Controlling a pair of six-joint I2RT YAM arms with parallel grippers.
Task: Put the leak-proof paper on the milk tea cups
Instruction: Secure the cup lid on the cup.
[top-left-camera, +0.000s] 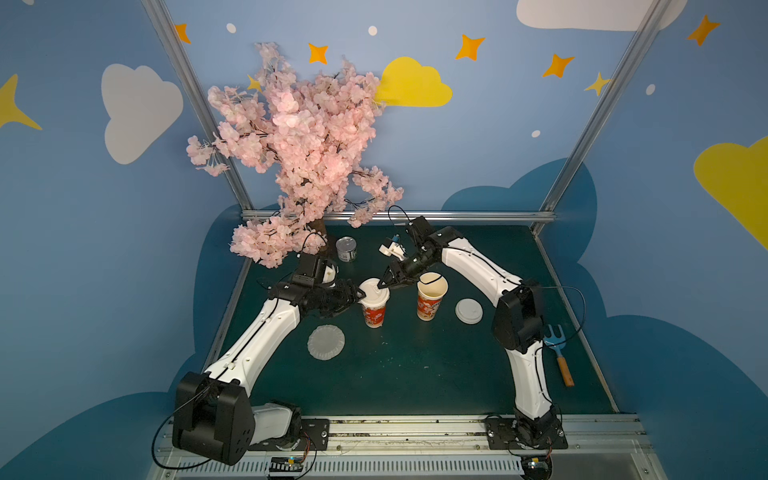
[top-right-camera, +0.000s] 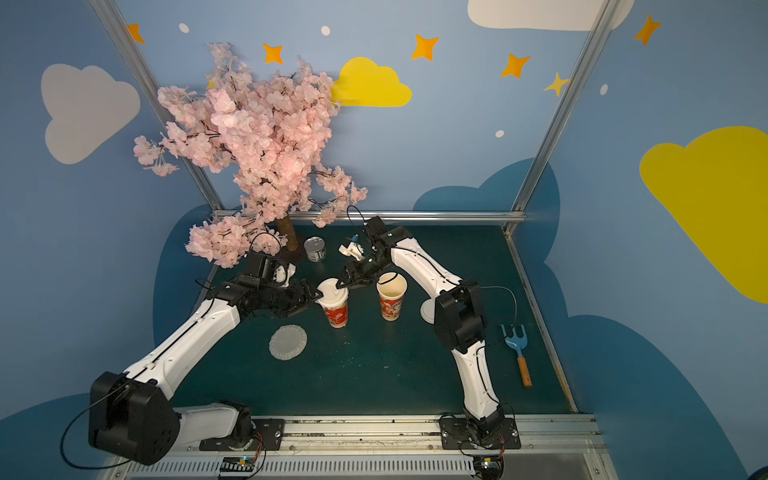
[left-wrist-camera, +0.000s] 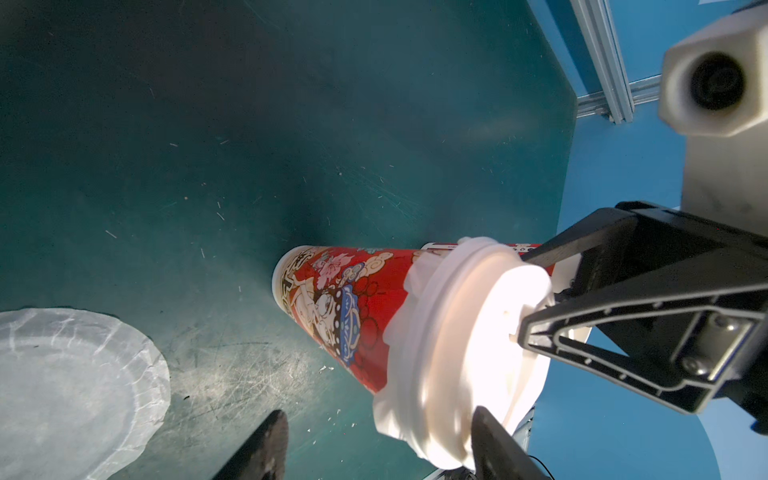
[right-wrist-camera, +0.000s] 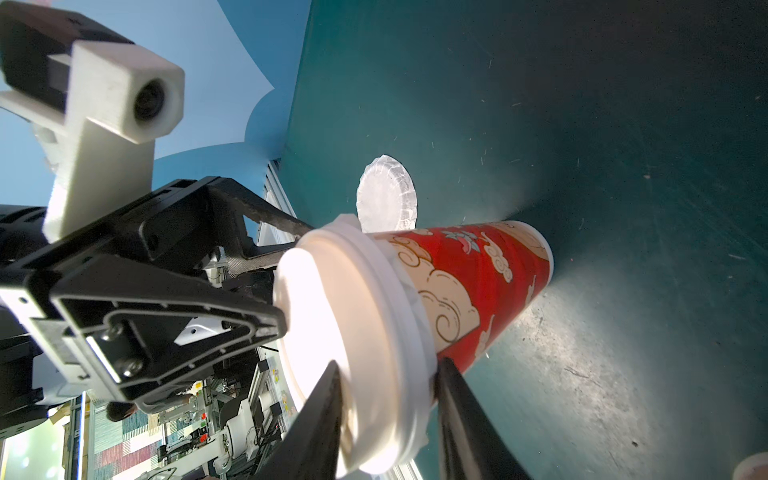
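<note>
In both top views a milk tea cup (top-left-camera: 375, 312) with red printed sides stands mid-table, capped by a white lid (top-left-camera: 373, 291). A crinkled edge of leak-proof paper (left-wrist-camera: 400, 328) sticks out under that lid. My right gripper (right-wrist-camera: 390, 415) is shut on the lid's rim from the far side, one finger on top and one under the rim. My left gripper (left-wrist-camera: 380, 449) is open at the cup's left: one finger rests by the lid, the other stands apart. To its right stands the other cup (top-left-camera: 432, 297), uncovered. A loose leak-proof paper (top-left-camera: 326, 341) lies flat at front left.
A second white lid (top-left-camera: 468, 311) lies right of the open cup. A silver tin can (top-left-camera: 347, 248) and a pink blossom tree (top-left-camera: 299, 145) stand at the back left. A blue fork with a wooden handle (top-left-camera: 559, 353) lies near the table's right edge.
</note>
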